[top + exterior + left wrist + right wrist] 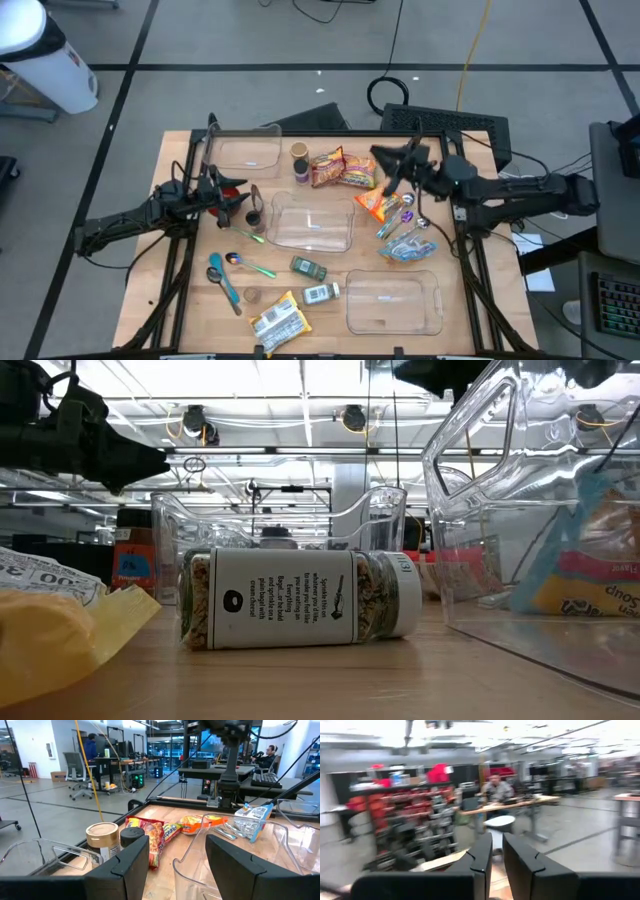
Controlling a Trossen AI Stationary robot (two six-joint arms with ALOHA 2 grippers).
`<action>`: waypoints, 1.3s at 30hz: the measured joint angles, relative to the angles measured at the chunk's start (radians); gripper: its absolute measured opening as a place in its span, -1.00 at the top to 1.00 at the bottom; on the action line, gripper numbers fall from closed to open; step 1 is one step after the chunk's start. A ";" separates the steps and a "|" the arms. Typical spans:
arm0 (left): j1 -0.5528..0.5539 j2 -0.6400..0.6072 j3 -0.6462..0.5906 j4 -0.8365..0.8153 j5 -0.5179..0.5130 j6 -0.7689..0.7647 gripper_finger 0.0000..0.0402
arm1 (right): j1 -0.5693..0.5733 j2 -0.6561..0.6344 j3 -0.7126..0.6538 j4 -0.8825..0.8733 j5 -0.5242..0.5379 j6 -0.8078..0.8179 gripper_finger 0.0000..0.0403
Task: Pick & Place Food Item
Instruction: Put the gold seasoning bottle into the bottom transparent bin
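The food items lie unheld on the tabletop (190, 300): a red snack bag (327, 168) and an orange packet (377, 205) beside the central clear container (312, 225), which is presumably the drop point. The right claw (386, 159) hovers over the snack bags, closed and empty. The left claw (252, 205), partly open and empty, waits near the container's left edge.

Cluttered wooden table (190, 300), snack packets (340, 168)

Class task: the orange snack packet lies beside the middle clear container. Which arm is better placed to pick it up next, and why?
Probably the right: the right gripper hovers next to the orange snack packet, empty, fingers nearly shut. The left gripper is half open to the left of the middle clear container.
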 joint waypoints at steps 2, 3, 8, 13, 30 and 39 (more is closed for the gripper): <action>0.000 0.000 0.000 0.002 0.000 0.000 0.00 | -0.059 0.007 0.000 0.008 0.001 0.036 0.82; 0.000 0.000 0.000 0.007 0.000 -0.005 0.00 | -0.087 0.012 0.000 0.006 0.001 0.065 0.82; -0.001 0.000 -0.001 0.157 0.000 -0.218 0.00 | -0.189 0.052 0.000 0.004 -0.003 0.241 0.82; -0.001 0.000 -0.001 0.389 -0.051 -0.457 0.00 | -0.239 0.096 0.000 0.007 -0.003 0.464 0.82; -0.001 0.000 0.001 0.892 -0.528 -0.502 0.00 | -0.245 0.193 0.000 0.031 -0.002 1.031 0.82; -0.002 0.000 0.130 0.537 -0.302 -0.622 0.00 | -0.245 0.193 0.000 0.053 -0.001 1.023 0.82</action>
